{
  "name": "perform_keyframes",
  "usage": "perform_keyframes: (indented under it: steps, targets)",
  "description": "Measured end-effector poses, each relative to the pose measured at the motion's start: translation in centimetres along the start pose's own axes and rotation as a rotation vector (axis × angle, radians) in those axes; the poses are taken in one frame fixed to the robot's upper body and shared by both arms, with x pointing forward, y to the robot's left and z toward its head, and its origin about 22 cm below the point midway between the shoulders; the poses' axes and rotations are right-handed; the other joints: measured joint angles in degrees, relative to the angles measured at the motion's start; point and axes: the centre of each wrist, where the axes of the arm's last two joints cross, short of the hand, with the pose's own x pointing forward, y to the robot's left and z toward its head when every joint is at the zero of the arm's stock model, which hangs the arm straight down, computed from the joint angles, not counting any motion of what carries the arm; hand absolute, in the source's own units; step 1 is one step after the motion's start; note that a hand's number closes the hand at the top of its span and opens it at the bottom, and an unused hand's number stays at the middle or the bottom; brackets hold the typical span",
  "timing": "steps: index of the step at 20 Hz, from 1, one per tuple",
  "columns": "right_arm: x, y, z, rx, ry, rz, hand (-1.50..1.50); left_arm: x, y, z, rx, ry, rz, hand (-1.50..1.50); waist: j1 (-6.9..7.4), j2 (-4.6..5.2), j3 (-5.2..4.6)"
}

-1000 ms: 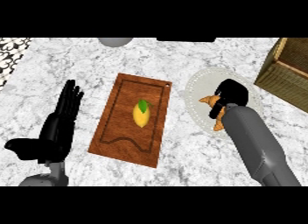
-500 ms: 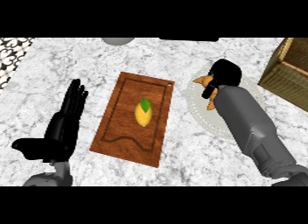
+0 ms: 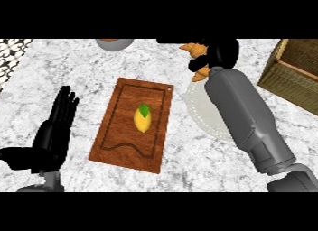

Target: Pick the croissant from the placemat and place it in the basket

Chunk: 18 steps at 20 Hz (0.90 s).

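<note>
Right robot hand (image 3: pixel 220 53) curls round the croissant (image 3: pixel 196 50), holding it up near the far edge of the marble table (image 3: pixel 68 67); pastry's tips stick out at the hand's left side, one above, one lower by the wrist. It's clear of the placemat (image 3: pixel 203 113), a pale round mat w/ a dotted rim, largely hidden under the grey right forearm. Basket (image 3: pixel 300 76), woven & brown, sits at the right, well apart from the croissant, not yet reached.

Left robot hand (image 3: pixel 55 128) shows at lower left, fingers straight & pointing up, holding nothing.

Center: a wooden cutting board (image 3: pixel 122 140) lies lengthwise btw the two arms, w/ a yellow fruit w/ a green leaf (image 3: pixel 142 119) on its middle. A grey bowl (image 3: pixel 114 43) is cut off by the top edge. A black-&-white patterned surface (image 3: pixel 3 58) runs along the table's left side.
</note>
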Motion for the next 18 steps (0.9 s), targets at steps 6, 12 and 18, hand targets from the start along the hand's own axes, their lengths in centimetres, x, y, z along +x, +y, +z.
perform_keyframes:
  steps: [6, 12, 18]
  targets:
    - [4.2, -5.0, 1.1, -0.092, -0.057, -0.135, 1.50, -0.5, 0.1, 0.1, 0.030, 0.010, -0.005, 0.00, -1.55, -0.49, -0.04]
    - [5.3, -9.5, 2.7, -0.143, 0.020, -0.152, 1.50, -0.3, 0.2, 0.5, 0.020, 0.005, -0.002, 0.00, -1.33, -0.36, -0.04]
    - [2.3, -13.4, 2.1, -0.199, 0.105, -0.049, 1.50, -0.2, 0.7, 0.3, 0.018, 0.006, -0.002, 0.00, -1.20, -0.18, -0.04]
